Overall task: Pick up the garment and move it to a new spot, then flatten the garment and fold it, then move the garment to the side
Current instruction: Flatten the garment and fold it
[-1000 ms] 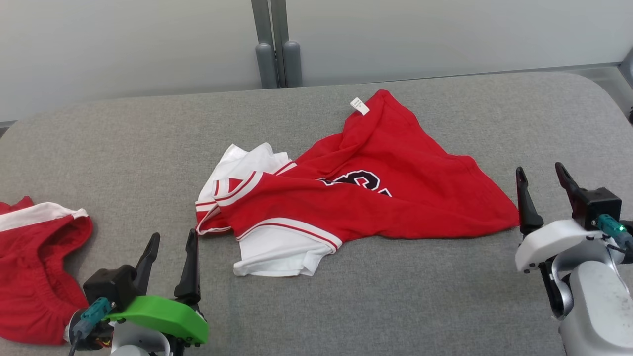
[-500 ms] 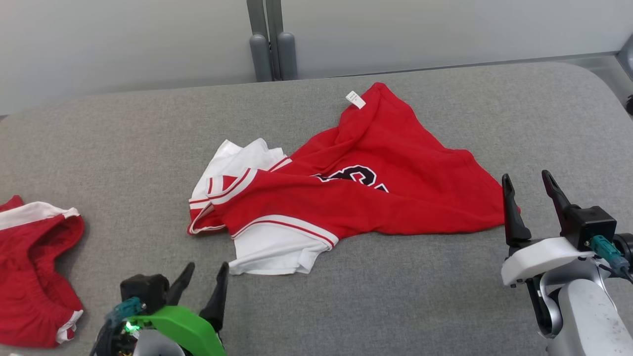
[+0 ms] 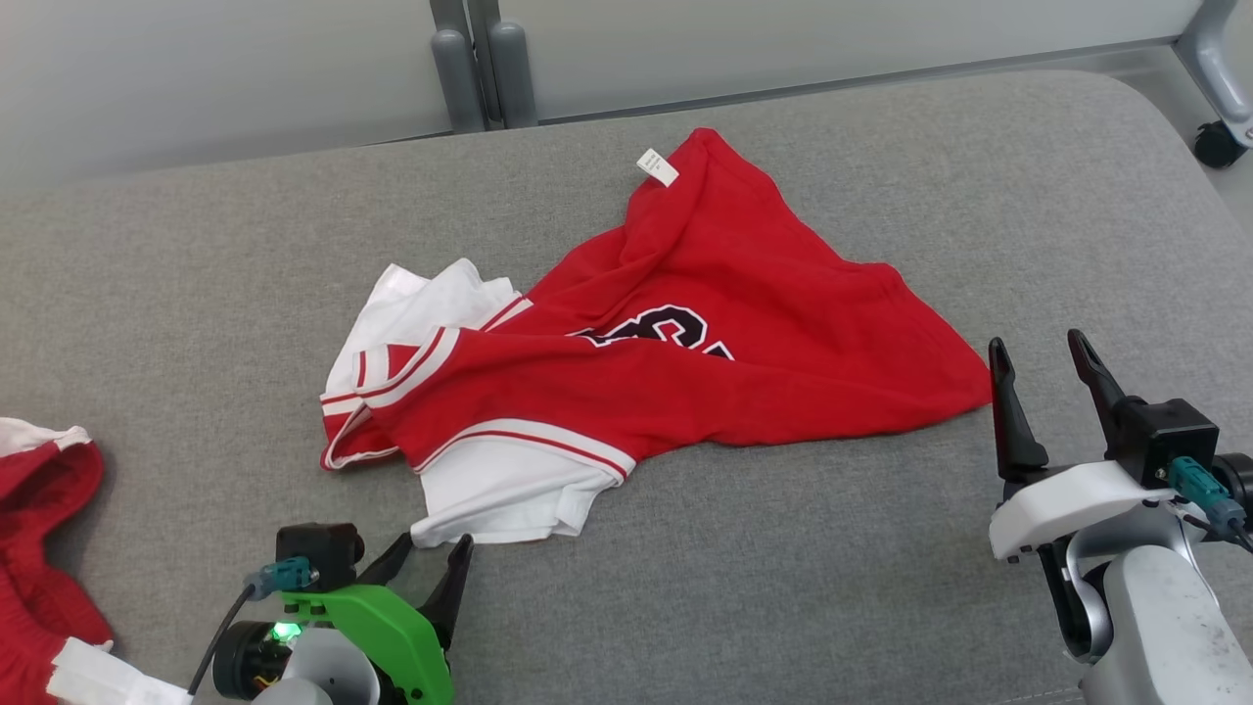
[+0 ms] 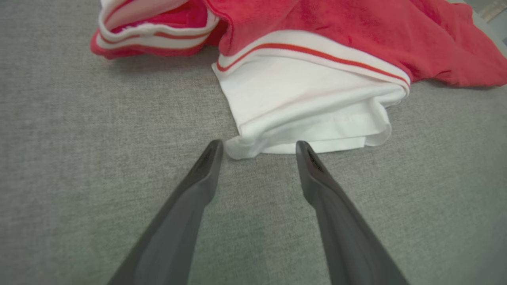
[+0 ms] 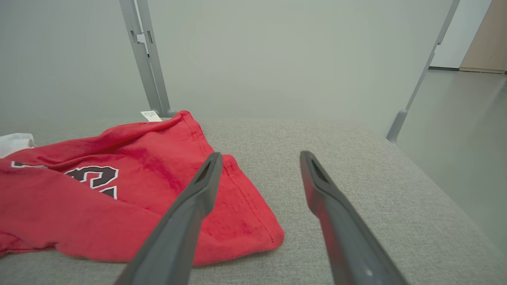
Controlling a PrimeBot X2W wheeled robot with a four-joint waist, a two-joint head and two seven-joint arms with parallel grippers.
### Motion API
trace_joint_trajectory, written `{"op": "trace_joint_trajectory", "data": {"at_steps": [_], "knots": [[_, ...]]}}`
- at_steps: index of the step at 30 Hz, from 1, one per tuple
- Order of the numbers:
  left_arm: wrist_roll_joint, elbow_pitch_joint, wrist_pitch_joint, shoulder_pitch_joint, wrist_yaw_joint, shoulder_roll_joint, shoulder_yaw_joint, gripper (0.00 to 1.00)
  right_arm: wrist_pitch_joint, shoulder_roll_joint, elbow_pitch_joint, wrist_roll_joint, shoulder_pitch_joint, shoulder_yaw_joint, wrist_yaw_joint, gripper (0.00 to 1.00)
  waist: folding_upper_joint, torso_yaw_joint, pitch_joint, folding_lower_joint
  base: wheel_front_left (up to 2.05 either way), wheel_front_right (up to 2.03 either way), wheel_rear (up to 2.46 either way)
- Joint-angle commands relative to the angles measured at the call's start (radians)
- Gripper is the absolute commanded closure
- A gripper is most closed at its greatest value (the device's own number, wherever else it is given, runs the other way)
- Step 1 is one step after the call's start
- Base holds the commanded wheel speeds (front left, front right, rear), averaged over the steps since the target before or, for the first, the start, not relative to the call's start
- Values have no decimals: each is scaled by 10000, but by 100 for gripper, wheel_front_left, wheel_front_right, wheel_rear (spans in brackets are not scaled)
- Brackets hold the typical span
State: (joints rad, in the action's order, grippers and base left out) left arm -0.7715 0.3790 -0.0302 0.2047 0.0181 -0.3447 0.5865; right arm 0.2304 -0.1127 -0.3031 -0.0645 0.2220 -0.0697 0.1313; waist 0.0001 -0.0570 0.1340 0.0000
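Note:
The garment [image 3: 744,323] is a red jersey with white sleeves and a black number, lying crumpled mid-table on the grey padded table [image 3: 196,294]. My left gripper [image 3: 431,548] is open at the bottom left, its tips just short of the white sleeve's near corner. In the left wrist view the left gripper [image 4: 259,144] has its tips at the edge of the garment [image 4: 309,95], with the sleeve corner at the mouth of the open jaws. My right gripper [image 3: 1037,343] stands open beside the red hem's right corner. The right wrist view shows the right gripper [image 5: 260,155] just right of the garment [image 5: 119,198], holding nothing.
Another red and white garment [image 3: 39,509] lies at the table's left edge. Grey upright posts [image 3: 480,59] stand behind the table against a pale wall. A caster wheel [image 3: 1219,142] shows at the far right. The table's rounded right edge is close to my right arm.
The head camera has shifted, sliding the whole scene left and up. My left gripper has moved right and lower, up to the white sleeve's corner. The right gripper stays open by the hem.

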Motion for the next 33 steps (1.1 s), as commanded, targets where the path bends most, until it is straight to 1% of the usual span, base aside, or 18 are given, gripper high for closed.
{"op": "trace_joint_trajectory", "data": {"at_steps": [1,2,3,5,11,14,19,24,27,31,33], "knots": [[-90,106,86,186,-51,21,-21,47,13,-11,-27,-43,100,-16,-10,0,-1,-46,61,0,0,0,0],[-89,175,156,230,-93,42,-31,60,25,-9,-39,-44,95,-38,-10,0,-1,-42,77,0,0,0,0],[-116,223,227,254,-97,78,-57,68,34,-1,-49,-39,80,-53,-10,0,-1,-29,86,0,0,0,0],[-68,330,388,316,-166,119,-69,100,48,23,-108,-38,54,-58,-10,0,-1,19,85,0,0,0,0],[-147,465,236,314,-322,188,99,100,54,49,-270,-70,-48,-39,-10,0,-1,296,-93,0,0,0,0],[-172,109,-17,108,-339,-4,165,100,-60,-23,-334,-89,-137,-64,-10,0,-1,492,-230,0,0,0,0],[-370,-828,-854,-337,-143,-465,282,100,-260,-96,-446,-188,-319,-115,-10,0,-1,833,-445,0,0,0,0],[-813,-1951,-2044,-1002,331,-1158,261,100,-448,-76,-508,-282,-358,-84,-10,0,-1,1048,-584,0,0,0,0],[-1096,-2488,-2545,-1397,634,-1575,78,100,-540,-85,-538,-336,-414,-61,-10,0,-1,1138,-636,0,0,0,0],[-1491,-2788,-3170,-1919,961,-1978,-8,100,-660,-104,-559,-391,-454,-6,-12,0,-1,1190,-686,0,0,0,0],[-1499,-2840,-3291,-2035,1113,-2153,-70,100,-693,-122,-555,-391,-452,39,-10,0,-1,1172,-691,0,0,0,0]]}}
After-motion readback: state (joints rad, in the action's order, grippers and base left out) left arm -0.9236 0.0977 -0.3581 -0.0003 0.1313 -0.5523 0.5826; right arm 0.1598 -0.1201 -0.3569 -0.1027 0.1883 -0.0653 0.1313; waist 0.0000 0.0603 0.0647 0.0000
